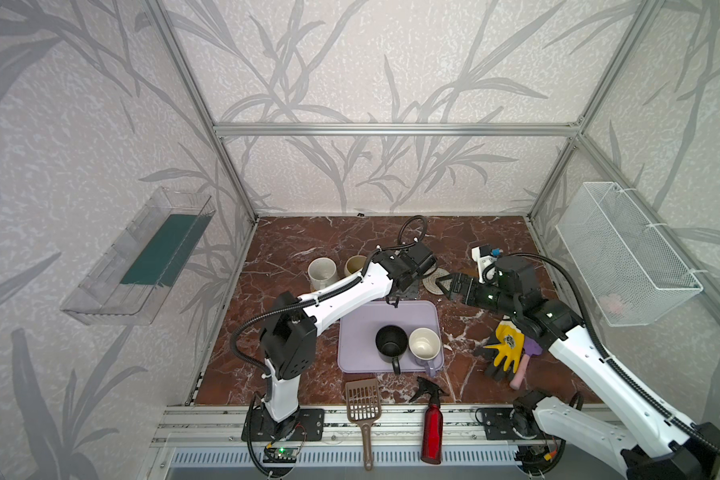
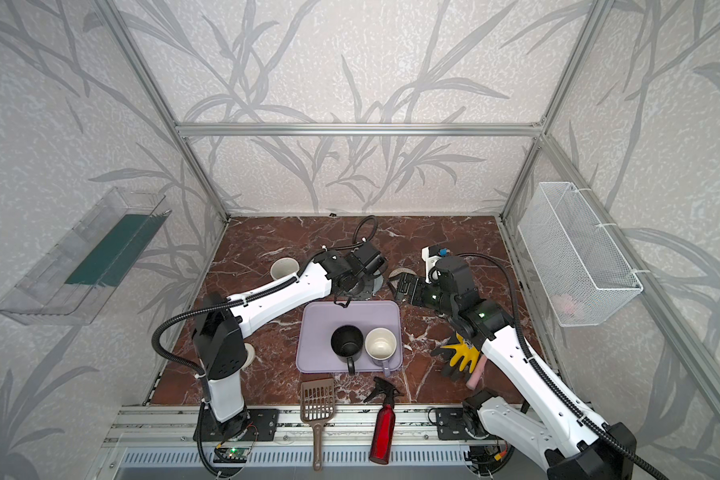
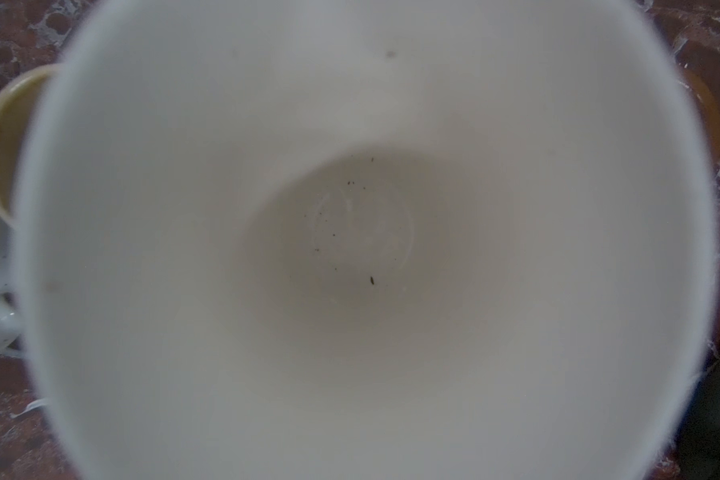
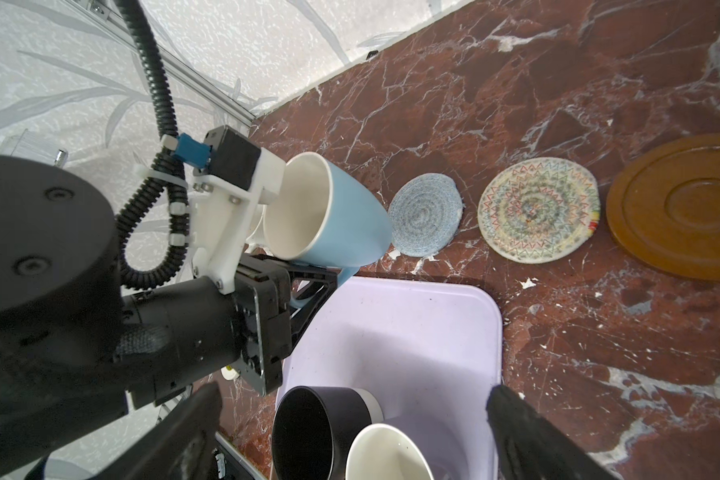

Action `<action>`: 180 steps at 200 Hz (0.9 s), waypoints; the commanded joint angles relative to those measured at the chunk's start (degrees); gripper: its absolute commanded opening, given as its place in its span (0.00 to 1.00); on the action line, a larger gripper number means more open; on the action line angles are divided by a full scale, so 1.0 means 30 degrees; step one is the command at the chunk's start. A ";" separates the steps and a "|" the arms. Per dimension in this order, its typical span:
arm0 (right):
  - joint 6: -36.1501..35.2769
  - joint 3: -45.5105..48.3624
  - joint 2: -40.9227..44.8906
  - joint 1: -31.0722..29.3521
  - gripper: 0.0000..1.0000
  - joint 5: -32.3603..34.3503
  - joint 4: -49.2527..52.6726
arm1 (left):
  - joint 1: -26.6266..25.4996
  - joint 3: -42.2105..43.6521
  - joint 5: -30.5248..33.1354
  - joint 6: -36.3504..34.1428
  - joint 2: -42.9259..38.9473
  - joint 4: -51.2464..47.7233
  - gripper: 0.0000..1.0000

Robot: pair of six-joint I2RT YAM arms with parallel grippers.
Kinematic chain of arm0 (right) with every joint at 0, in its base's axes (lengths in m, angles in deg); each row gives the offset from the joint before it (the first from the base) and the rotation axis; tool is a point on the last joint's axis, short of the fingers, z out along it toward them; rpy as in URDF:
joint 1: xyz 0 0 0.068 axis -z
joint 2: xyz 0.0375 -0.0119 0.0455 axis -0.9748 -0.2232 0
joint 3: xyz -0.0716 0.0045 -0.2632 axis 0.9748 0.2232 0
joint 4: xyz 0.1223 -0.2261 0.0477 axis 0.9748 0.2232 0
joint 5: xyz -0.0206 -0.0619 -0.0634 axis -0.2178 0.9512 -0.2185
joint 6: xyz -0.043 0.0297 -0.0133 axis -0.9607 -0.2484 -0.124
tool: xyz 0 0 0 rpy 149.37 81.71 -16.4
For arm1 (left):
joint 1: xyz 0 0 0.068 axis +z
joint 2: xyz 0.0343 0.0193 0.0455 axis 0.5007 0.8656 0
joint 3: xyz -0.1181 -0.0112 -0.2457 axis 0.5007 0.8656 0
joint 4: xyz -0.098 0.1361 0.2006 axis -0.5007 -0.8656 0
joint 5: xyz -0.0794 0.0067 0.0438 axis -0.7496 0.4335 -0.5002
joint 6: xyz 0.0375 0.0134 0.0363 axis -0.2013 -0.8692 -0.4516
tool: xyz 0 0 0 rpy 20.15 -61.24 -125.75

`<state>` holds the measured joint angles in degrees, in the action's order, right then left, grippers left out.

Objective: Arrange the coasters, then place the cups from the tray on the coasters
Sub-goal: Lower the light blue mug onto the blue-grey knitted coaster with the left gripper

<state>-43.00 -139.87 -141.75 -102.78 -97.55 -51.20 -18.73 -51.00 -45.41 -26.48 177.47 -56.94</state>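
My left gripper (image 4: 314,286) is shut on the handle of the light-blue cup (image 4: 350,216). The cup hangs tilted just past the lavender tray's (image 1: 358,328) far edge, beside the light-blue coaster (image 4: 427,220). Its white inside (image 3: 350,232) fills the left wrist view. A cream coaster (image 4: 539,210) and an amber-brown coaster (image 4: 678,208) lie in a row beyond. The black cup (image 1: 391,343) and the lavender cup (image 1: 425,345) stand on the tray. The white cup (image 1: 321,272) and the beige-yellow cup (image 1: 355,266) stand at the back left. My right gripper (image 4: 354,392) hovers open by the tray's far right corner.
A brown slotted scoop (image 1: 362,405) and a red spray bottle (image 1: 432,424) lie at the front edge. Yellow-black gloves (image 1: 506,349) sit under my right arm. A white tape roll (image 2: 248,355) shows behind the left arm. A wire basket (image 1: 628,253) hangs on the right wall.
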 commanded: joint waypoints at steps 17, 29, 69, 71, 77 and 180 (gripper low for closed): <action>-0.0011 0.0609 0.0212 0.0813 0.99 -0.0963 -0.0019 | 0.0232 -0.2234 0.1438 0.0617 0.1536 -0.0072 0.00; -0.0065 0.0747 0.0190 0.0907 0.99 -0.0936 -0.0059 | 0.0256 -0.2798 0.1826 0.0673 0.2150 -0.0437 0.00; 0.0526 0.2243 0.0972 0.0998 1.00 -0.0405 -0.1330 | 0.0422 -0.3857 0.2113 0.0587 0.3368 -0.0718 0.00; 0.0506 0.2259 0.0952 0.1020 0.99 -0.0409 -0.1326 | 0.0448 -0.3875 0.2112 0.0576 0.3401 -0.0701 0.00; 0.0444 0.2300 0.0881 0.1077 0.99 -0.0419 -0.1301 | 0.0466 -0.3872 0.2129 0.0522 0.3478 -0.0604 0.00; -0.0208 0.2782 0.0859 0.1877 0.99 -0.1404 -0.2365 | 0.0895 -0.5443 0.1164 0.0306 0.5407 -0.0769 0.00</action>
<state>-42.39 -131.15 -139.47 -97.44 -100.59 -56.65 -16.30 -63.70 -43.62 -25.92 192.68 -58.67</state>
